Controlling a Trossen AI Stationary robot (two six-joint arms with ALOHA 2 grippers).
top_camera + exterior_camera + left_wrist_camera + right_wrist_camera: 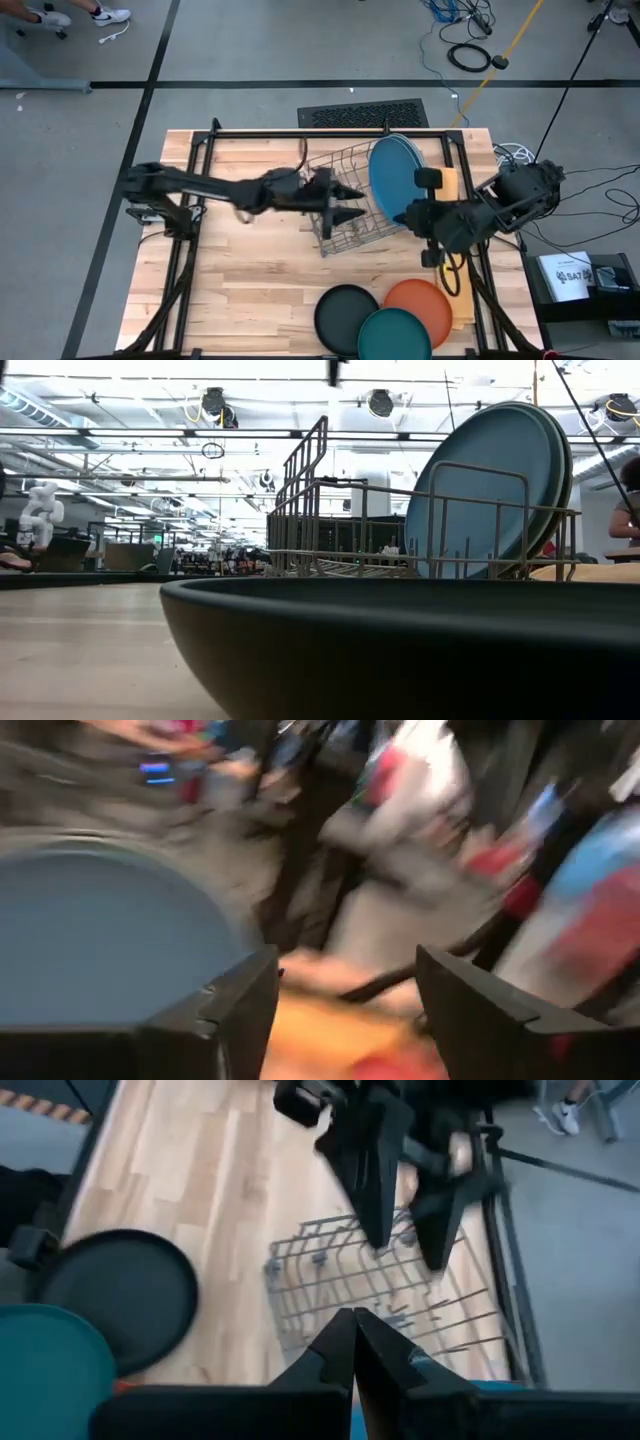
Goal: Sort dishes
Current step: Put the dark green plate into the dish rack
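Left gripper (349,201) held over the wire rack (350,200), fingers apart, nothing gripped; right gripper (403,217) closed, empty, beside rack; blue plates (395,178) stood in rack; black plate (345,315), teal plate (395,335), orange plate (425,300) overlapped at table (250,270) edge.

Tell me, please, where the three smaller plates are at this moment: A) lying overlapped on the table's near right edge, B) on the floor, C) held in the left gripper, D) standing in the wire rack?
A: in the high view the black plate, orange plate and dark teal plate lie overlapped on the table, apart from the wire rack.
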